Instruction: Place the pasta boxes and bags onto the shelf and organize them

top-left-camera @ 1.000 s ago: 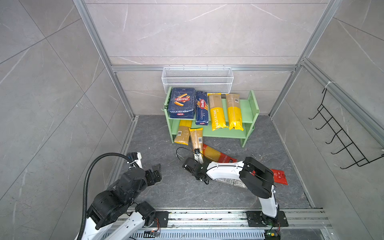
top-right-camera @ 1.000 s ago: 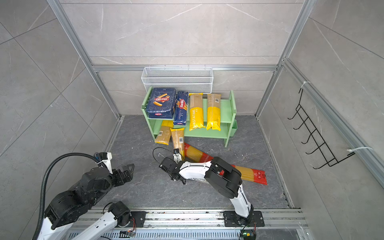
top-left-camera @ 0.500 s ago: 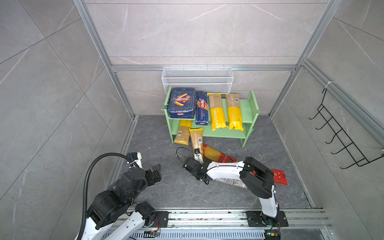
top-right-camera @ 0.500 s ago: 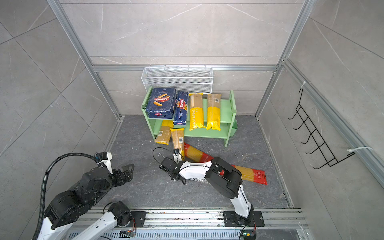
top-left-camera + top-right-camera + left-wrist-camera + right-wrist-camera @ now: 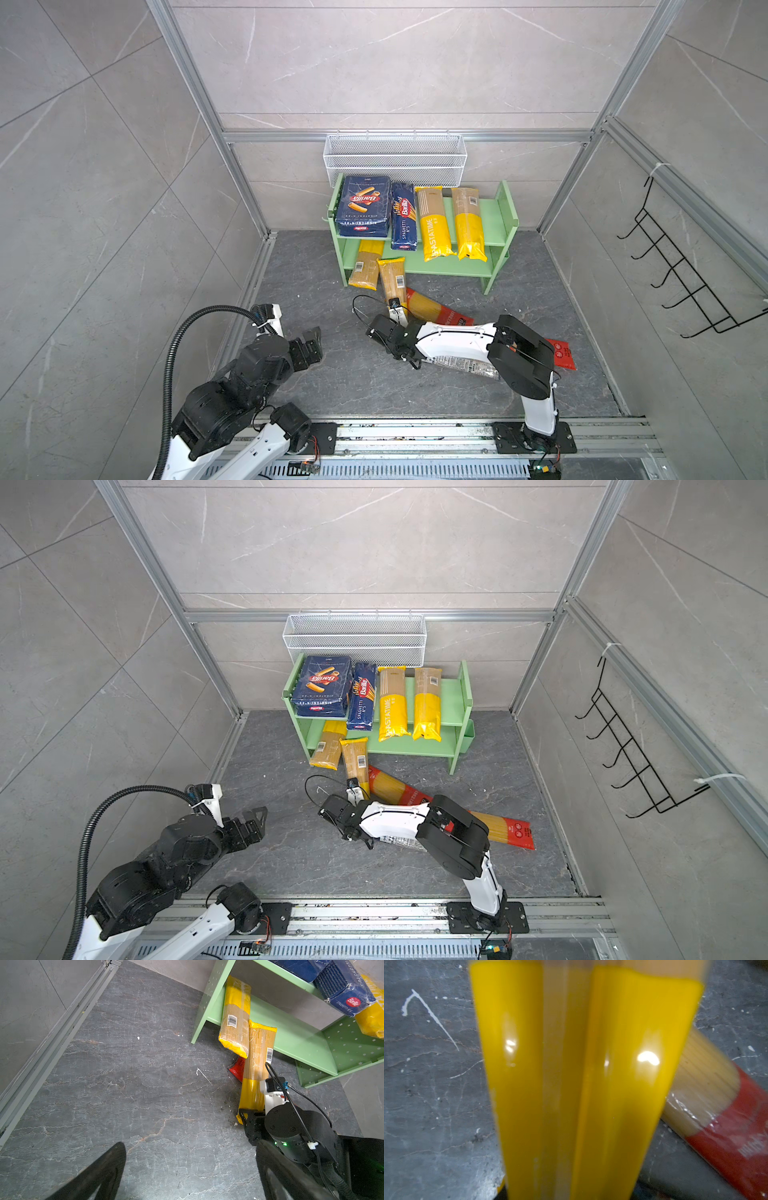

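Yellow bag (image 5: 392, 277) lies slanted, far end on the front edge of the shelf's (image 5: 503, 208) lower tier just beside a second bag (image 5: 367, 266), crossing over a red-ended bag (image 5: 432, 309) on the floor (image 5: 332, 386). The right gripper (image 5: 251, 1114) is part-closed, clamped on its near yellow end. Wide box (image 5: 363, 205), narrow box (image 5: 404, 216) and two more bags (image 5: 434, 226) sit on the top tier. I see the left gripper (image 5: 191, 1174) over bare floor, well apart, jaws spread wide, holding nothing.

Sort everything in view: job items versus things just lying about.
Job: shelf, rigatoni box, spaghetti box, held yellow bag, three other yellow bags, two red-ended bags, printed bag.
Lying about: wire basket, hook rack.
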{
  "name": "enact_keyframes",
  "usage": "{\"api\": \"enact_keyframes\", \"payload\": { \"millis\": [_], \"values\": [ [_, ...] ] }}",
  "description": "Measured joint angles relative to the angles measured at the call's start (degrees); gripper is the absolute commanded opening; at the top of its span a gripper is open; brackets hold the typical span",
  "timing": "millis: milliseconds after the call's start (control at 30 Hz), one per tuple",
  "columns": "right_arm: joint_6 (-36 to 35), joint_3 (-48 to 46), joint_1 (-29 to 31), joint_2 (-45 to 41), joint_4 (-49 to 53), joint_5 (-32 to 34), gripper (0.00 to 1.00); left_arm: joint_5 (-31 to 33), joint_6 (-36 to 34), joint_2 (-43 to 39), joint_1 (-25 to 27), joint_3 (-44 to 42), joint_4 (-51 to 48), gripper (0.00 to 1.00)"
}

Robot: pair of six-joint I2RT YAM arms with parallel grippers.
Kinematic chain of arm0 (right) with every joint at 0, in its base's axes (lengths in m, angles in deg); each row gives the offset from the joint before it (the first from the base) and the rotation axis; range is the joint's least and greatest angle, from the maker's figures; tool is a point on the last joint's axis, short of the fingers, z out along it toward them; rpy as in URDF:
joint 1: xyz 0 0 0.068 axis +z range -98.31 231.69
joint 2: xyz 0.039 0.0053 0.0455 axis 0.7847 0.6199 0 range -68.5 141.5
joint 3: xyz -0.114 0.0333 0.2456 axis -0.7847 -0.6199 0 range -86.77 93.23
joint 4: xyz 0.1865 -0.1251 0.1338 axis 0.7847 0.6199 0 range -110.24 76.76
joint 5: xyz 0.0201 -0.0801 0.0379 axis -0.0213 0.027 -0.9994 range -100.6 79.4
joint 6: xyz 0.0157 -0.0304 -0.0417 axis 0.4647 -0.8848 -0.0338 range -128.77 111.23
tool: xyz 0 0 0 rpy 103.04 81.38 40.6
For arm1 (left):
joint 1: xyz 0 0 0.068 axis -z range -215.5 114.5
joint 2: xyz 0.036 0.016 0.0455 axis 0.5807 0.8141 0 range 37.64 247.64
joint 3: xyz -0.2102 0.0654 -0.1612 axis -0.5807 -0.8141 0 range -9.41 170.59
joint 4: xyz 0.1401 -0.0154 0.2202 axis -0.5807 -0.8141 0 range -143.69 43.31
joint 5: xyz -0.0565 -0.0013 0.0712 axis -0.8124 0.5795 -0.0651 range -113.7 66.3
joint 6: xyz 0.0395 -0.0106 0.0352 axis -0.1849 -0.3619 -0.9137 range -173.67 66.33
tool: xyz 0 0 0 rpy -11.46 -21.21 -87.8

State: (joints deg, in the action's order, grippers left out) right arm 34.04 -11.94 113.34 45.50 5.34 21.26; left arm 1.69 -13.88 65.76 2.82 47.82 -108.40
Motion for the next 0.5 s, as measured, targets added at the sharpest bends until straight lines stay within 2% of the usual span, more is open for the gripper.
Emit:
{"api": "enact_keyframes", "payload": {
  "millis": [500],
  "values": [
    [-1.92, 4.24, -0.24, -0.48, 1.62, 0.48, 0.00, 0.04, -1.27, 1.16, 0.00, 2.10, -0.02, 0.99]
  ]
}}
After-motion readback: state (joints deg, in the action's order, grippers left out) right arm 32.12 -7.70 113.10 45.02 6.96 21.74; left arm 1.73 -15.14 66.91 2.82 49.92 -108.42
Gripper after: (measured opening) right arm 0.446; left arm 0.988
